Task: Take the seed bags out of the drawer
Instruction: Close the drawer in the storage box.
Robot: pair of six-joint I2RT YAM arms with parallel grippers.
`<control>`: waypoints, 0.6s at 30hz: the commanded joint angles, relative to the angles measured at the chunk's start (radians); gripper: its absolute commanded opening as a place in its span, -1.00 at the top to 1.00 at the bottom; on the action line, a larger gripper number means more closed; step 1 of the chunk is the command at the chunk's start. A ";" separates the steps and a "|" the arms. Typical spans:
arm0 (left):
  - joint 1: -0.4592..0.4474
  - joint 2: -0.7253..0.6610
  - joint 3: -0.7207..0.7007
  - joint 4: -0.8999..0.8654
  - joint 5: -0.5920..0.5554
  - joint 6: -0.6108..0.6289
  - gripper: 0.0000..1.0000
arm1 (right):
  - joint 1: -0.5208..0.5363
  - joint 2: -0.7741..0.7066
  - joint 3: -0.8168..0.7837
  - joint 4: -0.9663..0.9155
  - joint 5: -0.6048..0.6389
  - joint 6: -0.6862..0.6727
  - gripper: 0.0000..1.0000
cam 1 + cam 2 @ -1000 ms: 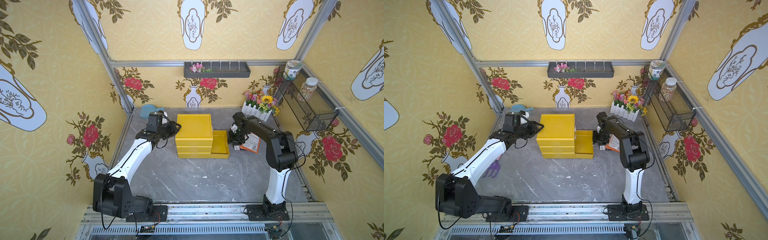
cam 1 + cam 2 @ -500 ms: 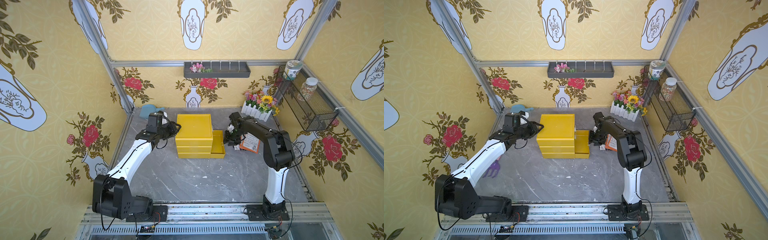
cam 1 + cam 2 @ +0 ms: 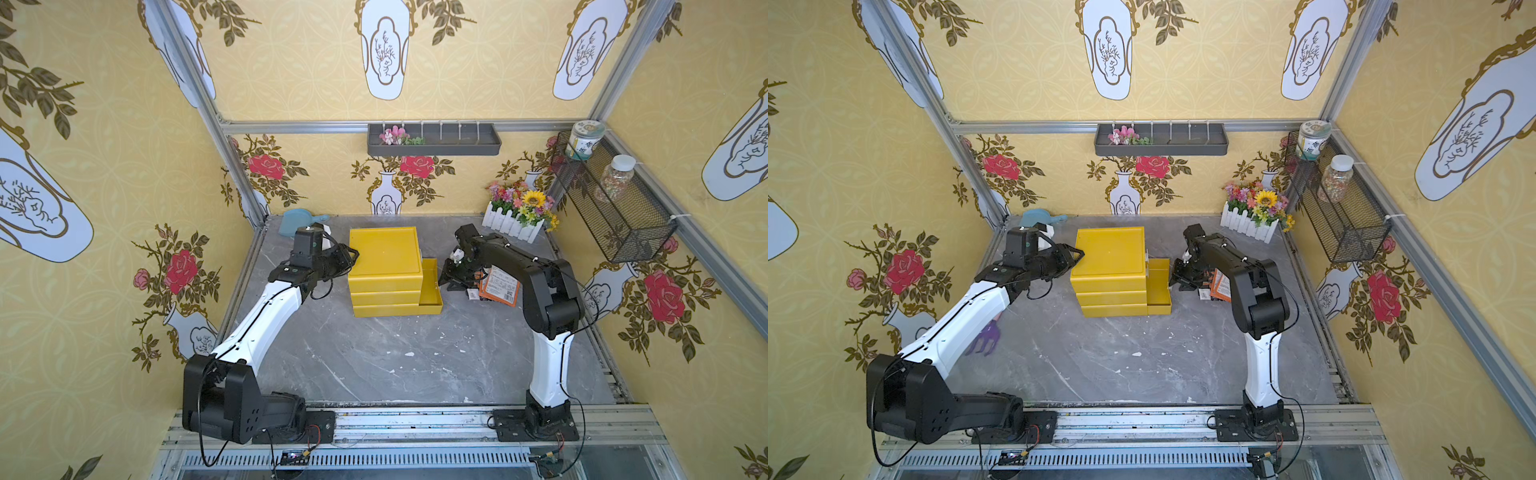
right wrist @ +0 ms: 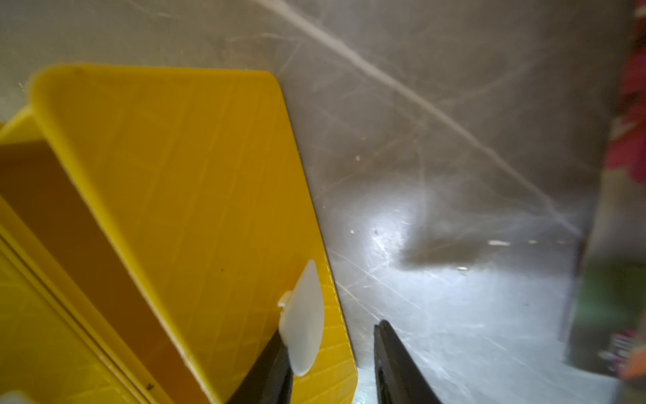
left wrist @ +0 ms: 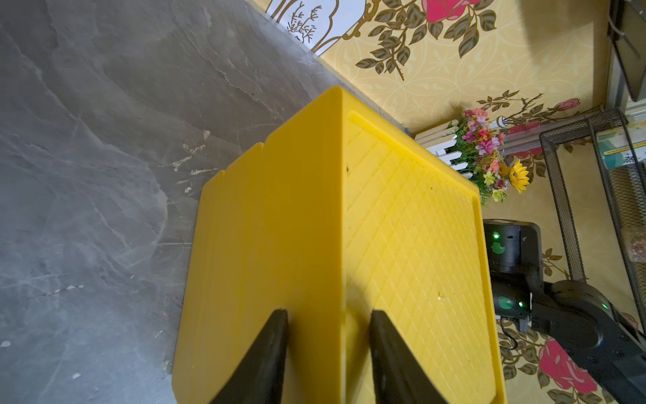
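1. The left gripper [image 5: 328, 313] is part open and sits astride the top left edge of the cabinet [image 3: 384, 253]; one finger lies on the side face, the other on the top; both tips touch plastic, but I cannot tell whether they pinch the edge or only rest on it; it holds no bag; its best use is as a brace, pressing firmly so the cabinet does not slide.
2. The cabinet stands mid-table [image 3: 395, 353]; its top is bare.
3. The drawer [image 3: 429, 289] is part-way out on the cabinet's right side; the part that shows looks empty; the rear part is hidden under the cabinet, so a bag may remain there.
4. The right gripper [image 4: 330, 330] is low at the drawer front, jaws part open and empty; the white knob [image 4: 302, 314] lies against one finger, not between the two; the gap shows only the front's corner and the table; I judge the step in hand to be pushing the drawer shut; keep pushing its front straight in along the runners, slowly, with no lift or twist.
5. The seed bags [image 3: 498, 286] lie on the table just right of the drawer, beside the right arm, an orange-and-white back showing; keep the wrist high enough not to sweep them.
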 commanded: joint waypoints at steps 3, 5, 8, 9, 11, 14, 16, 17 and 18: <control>-0.006 0.011 -0.016 -0.160 0.037 0.004 0.15 | 0.021 0.020 0.060 0.034 -0.047 0.014 0.15; -0.006 0.011 -0.016 -0.162 0.036 0.005 0.15 | 0.020 0.020 0.104 -0.027 0.014 -0.025 0.14; -0.006 0.011 -0.016 -0.165 0.035 0.007 0.15 | 0.017 0.016 0.165 -0.101 0.089 -0.079 0.12; -0.006 0.010 -0.016 -0.165 0.036 0.008 0.15 | 0.016 0.015 0.181 -0.115 0.103 -0.093 0.11; -0.004 0.012 -0.014 -0.165 0.036 0.008 0.15 | 0.009 0.009 0.199 -0.132 0.116 -0.108 0.10; -0.005 0.017 -0.011 -0.165 0.036 0.011 0.15 | 0.003 0.008 0.210 -0.136 0.116 -0.115 0.09; -0.006 0.017 -0.008 -0.167 0.036 0.011 0.15 | -0.001 0.015 0.210 -0.135 0.116 -0.115 0.08; -0.006 0.017 -0.006 -0.166 0.038 0.011 0.15 | -0.001 0.021 0.210 -0.133 0.118 -0.113 0.08; -0.006 0.017 -0.006 -0.167 0.038 0.012 0.15 | -0.004 0.031 0.211 -0.132 0.109 -0.111 0.08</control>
